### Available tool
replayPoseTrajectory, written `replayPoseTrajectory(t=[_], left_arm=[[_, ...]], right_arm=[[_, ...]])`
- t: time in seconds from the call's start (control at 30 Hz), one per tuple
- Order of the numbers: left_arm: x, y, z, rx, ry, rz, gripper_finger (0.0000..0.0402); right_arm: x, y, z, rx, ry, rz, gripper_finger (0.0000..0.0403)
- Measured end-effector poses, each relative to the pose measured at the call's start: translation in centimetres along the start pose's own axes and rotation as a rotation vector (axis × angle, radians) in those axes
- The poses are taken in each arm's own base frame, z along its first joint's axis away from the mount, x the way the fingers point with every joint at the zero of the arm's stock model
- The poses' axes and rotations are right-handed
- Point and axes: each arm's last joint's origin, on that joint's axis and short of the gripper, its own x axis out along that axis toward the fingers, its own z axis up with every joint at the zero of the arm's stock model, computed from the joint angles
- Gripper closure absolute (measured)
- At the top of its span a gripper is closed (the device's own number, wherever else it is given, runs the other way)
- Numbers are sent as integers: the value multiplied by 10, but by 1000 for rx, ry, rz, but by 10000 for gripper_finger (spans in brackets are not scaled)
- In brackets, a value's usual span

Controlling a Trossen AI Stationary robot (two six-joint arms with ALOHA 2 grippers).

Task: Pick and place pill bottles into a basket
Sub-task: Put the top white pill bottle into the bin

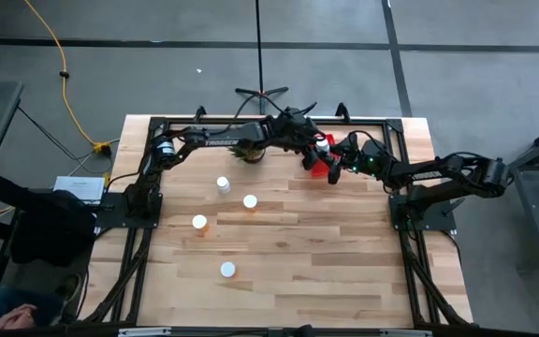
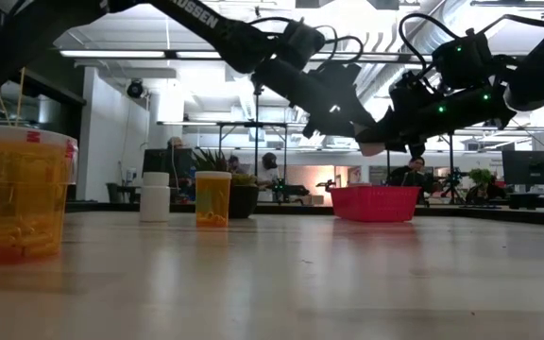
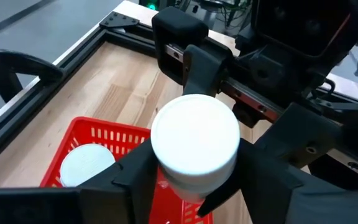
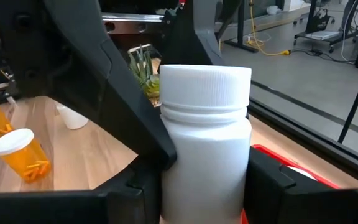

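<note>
Above the red mesh plastic basket [image 3: 104, 140], both grippers clasp one white-capped pill bottle [image 3: 195, 143]; the handover demands one releases cleanly.

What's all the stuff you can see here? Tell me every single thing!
loose bottles: four, white caps, at least two orange and one white, standing on the table's left half
held bottle: one, white, above the basket
basket bottle: one, white cap, inside the basket
basket: one, red, far side of the table
plant: one, green, left of the basket
table: one, light wood
cable: one, yellow, on the floor
people: a few, far back in the room
right gripper: one, dark, gripping the held bottle
left gripper: one, dark, around the same bottle
</note>
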Motion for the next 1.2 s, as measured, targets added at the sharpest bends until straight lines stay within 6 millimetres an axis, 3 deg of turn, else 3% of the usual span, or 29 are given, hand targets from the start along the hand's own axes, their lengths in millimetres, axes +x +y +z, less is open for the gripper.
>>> replayPoseTrajectory(t=[0.1,0.37,0.73,1.2], left_arm=[[0,0,0,0,1,-11,192],[0,0,1,-3,-10,-6,188],[0,0,0,-3,-4,-4,189],[-20,6,5,29,92,28,188]], right_arm=[[0,0,0,4,-3,0,250],[0,0,1,3,-3,4,238],[0,0,-4,3,60,-2,193],[-5,0,-10,51,152,10,160]])
